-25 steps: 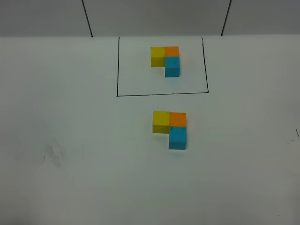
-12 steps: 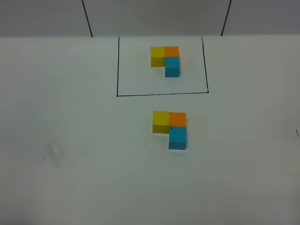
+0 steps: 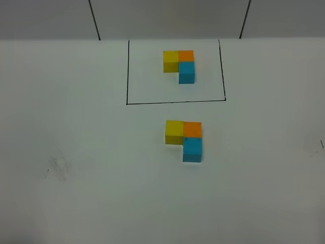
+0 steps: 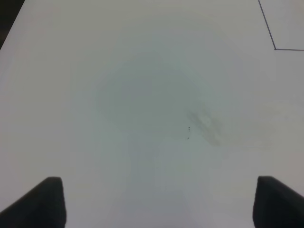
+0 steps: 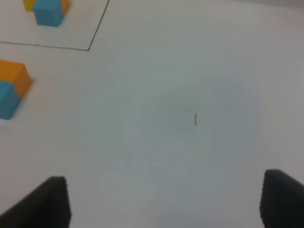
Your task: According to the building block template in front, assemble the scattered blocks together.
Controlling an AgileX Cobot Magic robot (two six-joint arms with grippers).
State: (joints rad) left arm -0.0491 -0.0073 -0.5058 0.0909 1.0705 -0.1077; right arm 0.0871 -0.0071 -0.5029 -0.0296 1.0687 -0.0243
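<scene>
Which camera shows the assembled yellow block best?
The exterior high view: the yellow block shows whole, joined to the orange block. The right wrist view shows only orange and blue, plus a sliver of the template's yellow; the left wrist view shows no blocks.

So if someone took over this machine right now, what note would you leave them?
Left gripper: open, empty, over bare table, away from the blocks.
Right gripper: open, empty, also over bare table, with the blocks off to one side.
Template: yellow-orange-blue L inside the black frame.
Loose blocks: just outside the frame, on the near side, already joined in the same L, yellow beside orange, blue below orange.
Done: the assembly looks to match the template.
Left: apparently nothing but a check.
</scene>
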